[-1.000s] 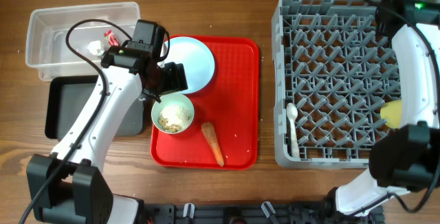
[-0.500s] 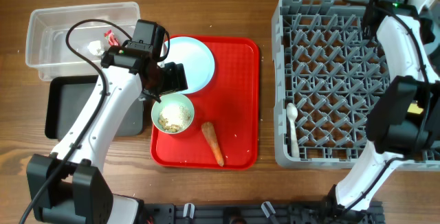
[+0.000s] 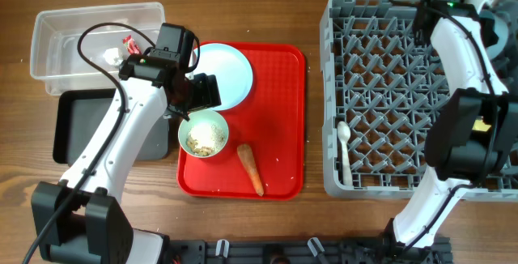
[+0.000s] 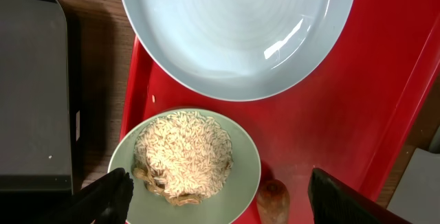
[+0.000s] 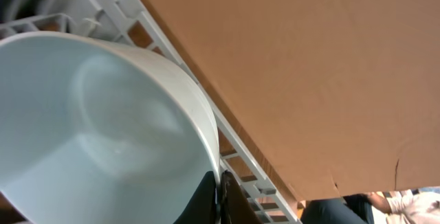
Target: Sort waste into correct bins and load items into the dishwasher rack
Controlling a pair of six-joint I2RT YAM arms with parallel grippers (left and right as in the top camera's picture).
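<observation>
with the left gripper (image 4: 218,183) spread wide over the pale green bowl (image 4: 247,154) of rice (image 4: 182,148) on the red tray (image 4: 323,114). with the right gripper (image 5: 218,193) pinching the rim of the pale blue bowl (image 5: 103,128) at the far right corner of the rack (image 3: 388,94).

Red serving tray (image 3: 279,118) flat on wood table (image 3: 243,5), centre of overhead view. Rt wrist view: brown board (image 5: 309,66) upper rt, person (image 5: 405,207) in bottom corner.

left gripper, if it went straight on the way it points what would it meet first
Most likely the round pale green bowl of beige rice-like scraps on the flat red tray: the open left gripper points down at it. Depth is unclear here.
</observation>
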